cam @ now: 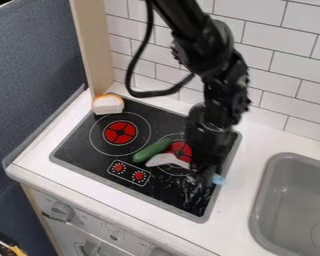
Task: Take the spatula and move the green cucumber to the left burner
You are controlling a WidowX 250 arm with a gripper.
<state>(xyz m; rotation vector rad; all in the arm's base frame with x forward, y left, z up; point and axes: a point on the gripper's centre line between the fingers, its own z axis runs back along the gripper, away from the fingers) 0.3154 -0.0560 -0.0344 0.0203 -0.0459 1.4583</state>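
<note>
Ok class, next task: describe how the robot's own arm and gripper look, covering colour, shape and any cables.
The robot arm is black, built of chunky jointed segments with bumpy, knobbed edges. A thick black cable loops out beside it. The gripper is black too; its finer shape is hard to make out. I can read no markings.

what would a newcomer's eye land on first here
The black robot arm comes first, hanging over the right side of the stove. Next, the red centres of the left burner and right burner, vivid on black. The green cucumber also stands out, beside the white head of the spatula.
</note>
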